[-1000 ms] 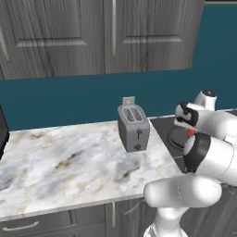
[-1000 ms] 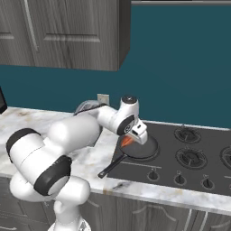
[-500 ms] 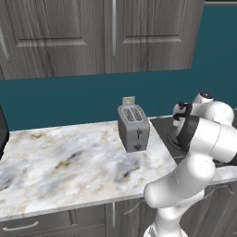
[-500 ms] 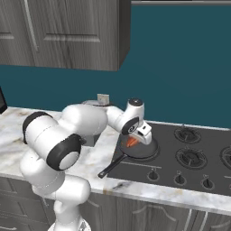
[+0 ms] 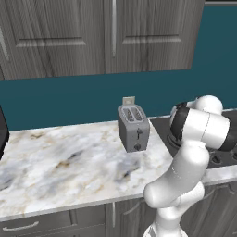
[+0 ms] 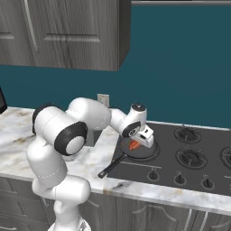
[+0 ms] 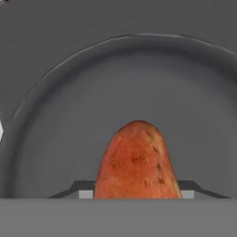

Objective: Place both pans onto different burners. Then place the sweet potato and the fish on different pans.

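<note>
counter (image 5: 55, 166): pale marble, veined, lightly polished
cupboards (image 5: 92, 37): grey wood, grain showing, matt
toaster (image 5: 133, 127): brushed metal, dull sheen
pan (image 7: 69, 115): dark, smooth, matt
sweet potato (image 7: 137, 162): orange-brown skin, rough, speckled
cooktop (image 6: 194, 158): black, flat, smooth

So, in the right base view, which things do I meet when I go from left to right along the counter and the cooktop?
The robot's white arm → the pan, with the hand holding the sweet potato over it → two burners, one behind the other.
</note>
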Controlling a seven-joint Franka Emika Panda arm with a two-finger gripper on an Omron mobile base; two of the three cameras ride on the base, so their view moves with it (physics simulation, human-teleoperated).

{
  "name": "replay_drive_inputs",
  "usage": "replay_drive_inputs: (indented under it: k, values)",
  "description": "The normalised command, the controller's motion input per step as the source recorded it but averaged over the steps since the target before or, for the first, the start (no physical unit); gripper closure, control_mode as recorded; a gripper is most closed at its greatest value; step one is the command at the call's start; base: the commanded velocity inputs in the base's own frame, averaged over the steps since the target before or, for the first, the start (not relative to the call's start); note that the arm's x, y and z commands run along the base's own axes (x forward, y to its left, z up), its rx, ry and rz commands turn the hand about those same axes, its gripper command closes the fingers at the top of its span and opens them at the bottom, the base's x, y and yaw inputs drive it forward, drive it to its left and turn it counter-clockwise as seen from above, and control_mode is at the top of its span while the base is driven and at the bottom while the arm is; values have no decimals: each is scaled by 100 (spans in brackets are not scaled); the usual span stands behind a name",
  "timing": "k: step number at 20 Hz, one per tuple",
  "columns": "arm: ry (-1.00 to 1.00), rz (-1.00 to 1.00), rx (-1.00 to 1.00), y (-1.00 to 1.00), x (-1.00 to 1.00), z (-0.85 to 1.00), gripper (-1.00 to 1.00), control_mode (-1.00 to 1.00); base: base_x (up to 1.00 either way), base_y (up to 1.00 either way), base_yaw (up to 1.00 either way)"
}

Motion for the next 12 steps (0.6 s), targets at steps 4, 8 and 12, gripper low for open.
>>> replay_drive_inputs:
  k: [4, 8, 12]
  values:
    - [0, 2, 0, -5, 13, -16, 100, -100, 0, 0, 0]
    - [0, 2, 0, -5, 10, -19, 100, -100, 0, 0, 0]
    - [0, 1, 0, -1, 13, -23, 100, -100, 0, 0, 0]
